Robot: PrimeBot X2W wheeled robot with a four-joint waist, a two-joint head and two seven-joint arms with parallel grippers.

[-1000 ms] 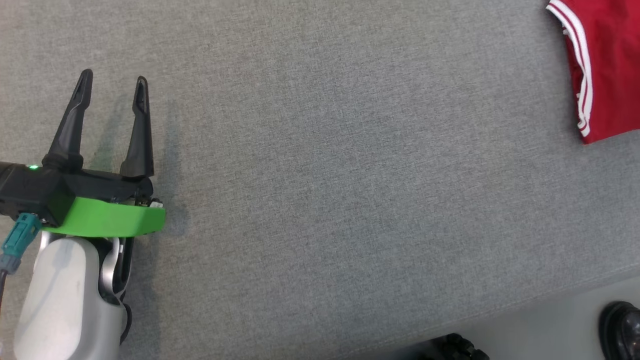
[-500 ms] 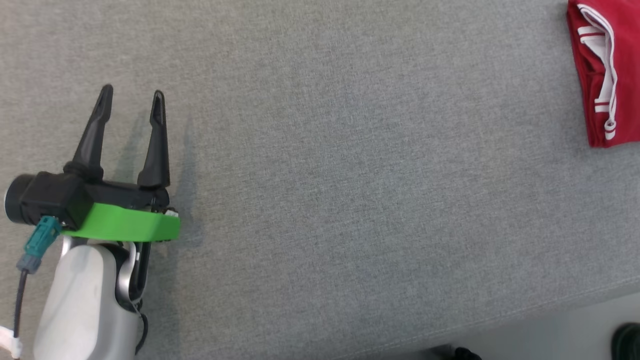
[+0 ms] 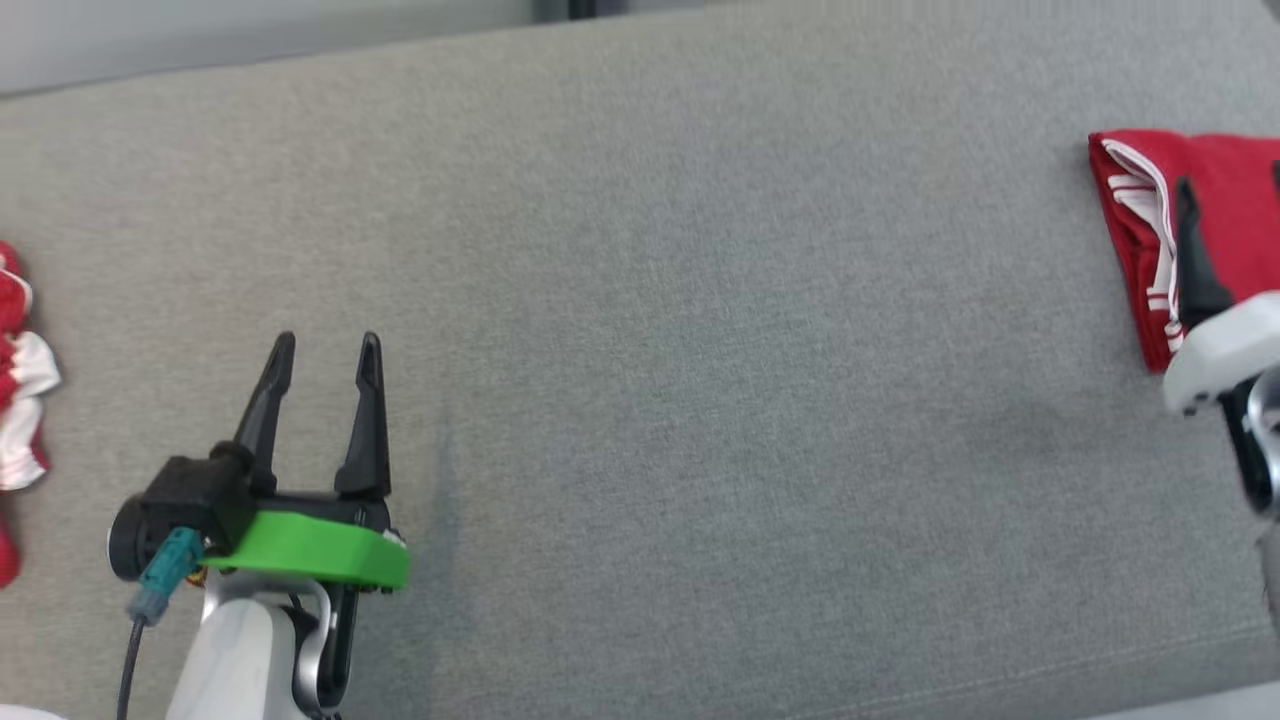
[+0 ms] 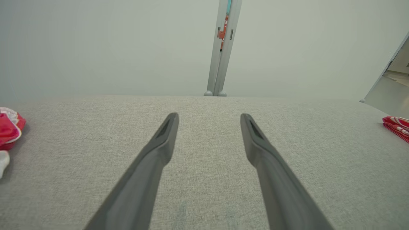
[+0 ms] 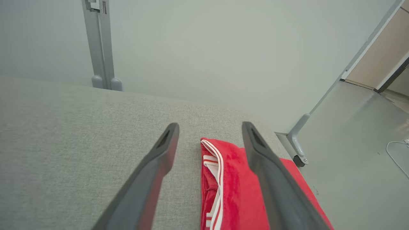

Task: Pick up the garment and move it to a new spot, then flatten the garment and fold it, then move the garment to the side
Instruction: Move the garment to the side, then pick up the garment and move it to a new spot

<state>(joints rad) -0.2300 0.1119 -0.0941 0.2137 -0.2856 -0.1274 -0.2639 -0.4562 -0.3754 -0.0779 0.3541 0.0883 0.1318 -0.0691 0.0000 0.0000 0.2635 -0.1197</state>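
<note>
A folded red garment (image 3: pixel 1240 220) with white stripes lies at the far right of the grey fabric surface (image 3: pixel 700 350). My right gripper (image 3: pixel 1232 180) hangs just above it, open and holding nothing. In the right wrist view the garment (image 5: pixel 230 191) lies under the gap and the right finger of that gripper (image 5: pixel 211 126), near the surface's corner. My left gripper (image 3: pixel 327 345) hovers open over bare grey fabric at the lower left, far from the garment. The left wrist view shows this gripper (image 4: pixel 209 118) open, with the garment (image 4: pixel 397 126) at the far right.
A crumpled red and white cloth (image 3: pixel 15 400) lies at the surface's left edge, also seen as the cloth (image 4: pixel 8 131) in the left wrist view. The far edge (image 3: pixel 300 70) meets a pale wall. Bare floor (image 5: pixel 351 143) drops off right of the garment.
The head camera has shifted, bringing the far edge and the left cloth into the picture. My right gripper now shows over the folded garment. The left gripper stays open.
</note>
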